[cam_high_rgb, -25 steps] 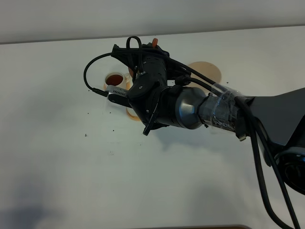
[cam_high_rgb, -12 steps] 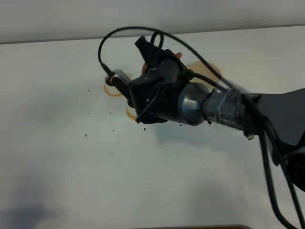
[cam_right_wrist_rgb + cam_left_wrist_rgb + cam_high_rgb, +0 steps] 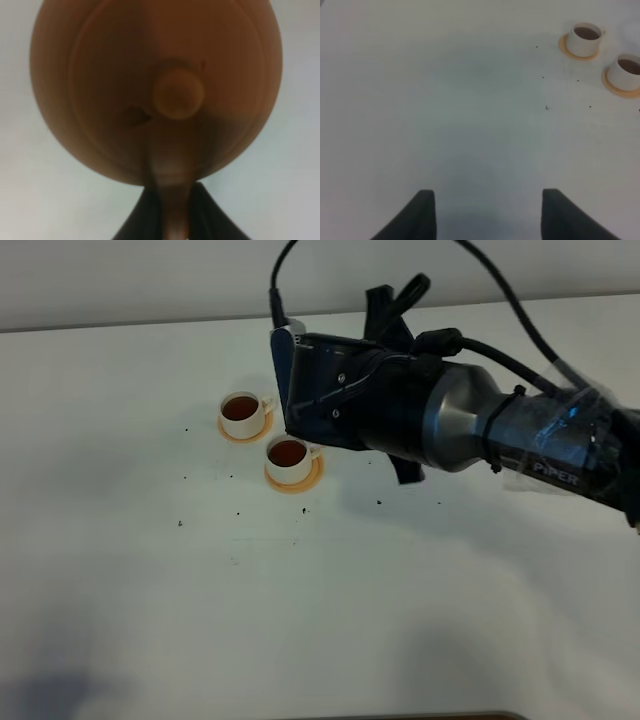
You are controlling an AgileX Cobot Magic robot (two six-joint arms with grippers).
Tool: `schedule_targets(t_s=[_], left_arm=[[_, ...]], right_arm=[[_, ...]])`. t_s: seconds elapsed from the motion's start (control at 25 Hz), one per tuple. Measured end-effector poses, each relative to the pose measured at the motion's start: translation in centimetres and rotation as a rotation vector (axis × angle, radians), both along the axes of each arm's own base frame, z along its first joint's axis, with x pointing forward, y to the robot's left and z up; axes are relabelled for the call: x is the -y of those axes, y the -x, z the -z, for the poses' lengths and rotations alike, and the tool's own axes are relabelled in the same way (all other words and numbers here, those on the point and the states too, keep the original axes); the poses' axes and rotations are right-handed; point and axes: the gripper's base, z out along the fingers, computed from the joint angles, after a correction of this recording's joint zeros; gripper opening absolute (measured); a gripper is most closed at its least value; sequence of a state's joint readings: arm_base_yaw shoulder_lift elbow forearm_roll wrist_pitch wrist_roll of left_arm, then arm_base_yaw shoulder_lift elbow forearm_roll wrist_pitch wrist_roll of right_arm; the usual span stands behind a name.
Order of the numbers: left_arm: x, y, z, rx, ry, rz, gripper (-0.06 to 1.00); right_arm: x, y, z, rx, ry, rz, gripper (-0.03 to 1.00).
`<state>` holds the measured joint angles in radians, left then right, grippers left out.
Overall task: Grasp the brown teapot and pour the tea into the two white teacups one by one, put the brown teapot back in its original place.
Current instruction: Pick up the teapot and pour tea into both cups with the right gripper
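Both cups [image 3: 241, 412] [image 3: 288, 457] on the surface [image 3: 150, 570] hold tea, so the pot goes home next. Your right fingers [image 3: 167, 220] pinch the handle of the teapot [image 3: 155, 90], which hangs under the wrist. Keep it level, find its saucer, hidden behind your arm, and lower gently. Left fingers [image 3: 485, 212] stand half open, idle.

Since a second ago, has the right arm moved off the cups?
Yes. The right arm has swung right and back, away from the two white teacups, which it was covering and now leaves in plain view.
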<state>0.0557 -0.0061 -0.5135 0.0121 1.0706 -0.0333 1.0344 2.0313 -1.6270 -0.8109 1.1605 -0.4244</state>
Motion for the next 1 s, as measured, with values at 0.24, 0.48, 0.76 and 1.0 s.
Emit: schedule_targets(t_s=[0.24,0.48,0.76,1.0], left_arm=[[0.0,0.0,0.0,0.0,0.0,0.0,0.47],[0.0,0.0,0.0,0.0,0.0,0.0,0.47],[0.0,0.0,0.0,0.0,0.0,0.0,0.47],[0.0,0.0,0.0,0.0,0.0,0.0,0.47]], right_arm=[[-0.4,1.6,1.0,-0.183,-0.206,0.186,0.09],[-1.9,2.7,1.6,-0.313,-0.434,0.277,0.09],[-2.9,3.1,4.2,-0.405,-0.494,0.405,0.09],[-3.0,2.7,5.6,-0.39,-0.456,0.405,0.09]])
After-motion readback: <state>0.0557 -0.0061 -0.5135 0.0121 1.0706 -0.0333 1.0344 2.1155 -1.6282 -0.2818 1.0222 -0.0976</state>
